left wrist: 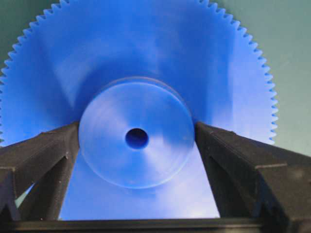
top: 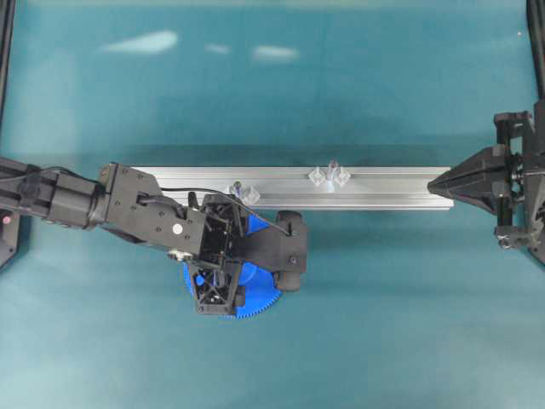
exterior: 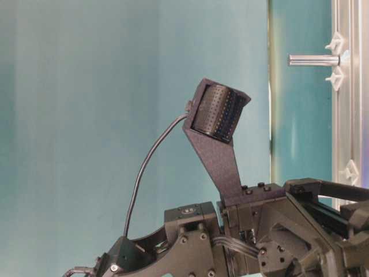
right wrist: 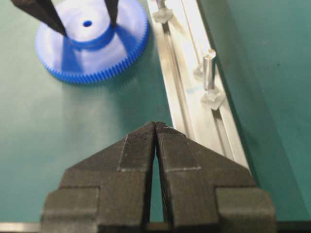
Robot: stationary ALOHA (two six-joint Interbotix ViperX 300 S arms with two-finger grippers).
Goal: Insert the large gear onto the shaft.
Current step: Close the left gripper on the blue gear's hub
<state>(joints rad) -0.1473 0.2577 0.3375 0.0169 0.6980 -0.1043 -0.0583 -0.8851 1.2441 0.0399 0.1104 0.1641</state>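
The large gear (left wrist: 146,165), a bright blue toothed disc, lies flat on the teal table just in front of the rail; it also shows as large gear (right wrist: 92,56) and large gear (top: 255,300). My left gripper (left wrist: 136,127) hangs over it, open, one finger (left wrist: 53,145) on each side of the raised hub, close against it. The shaft (top: 332,168), a metal upright peg between two clear lugs, stands on the rail to the right of the gear, seen as shaft (right wrist: 209,68). Off the rail's right end, my right gripper (right wrist: 155,124) is shut on nothing.
The aluminium rail (top: 383,192) runs left to right across the middle of the table. A second, shorter metal peg (top: 239,189) sits on it just behind the left wrist. The left arm (top: 128,209) reaches in from the left edge.
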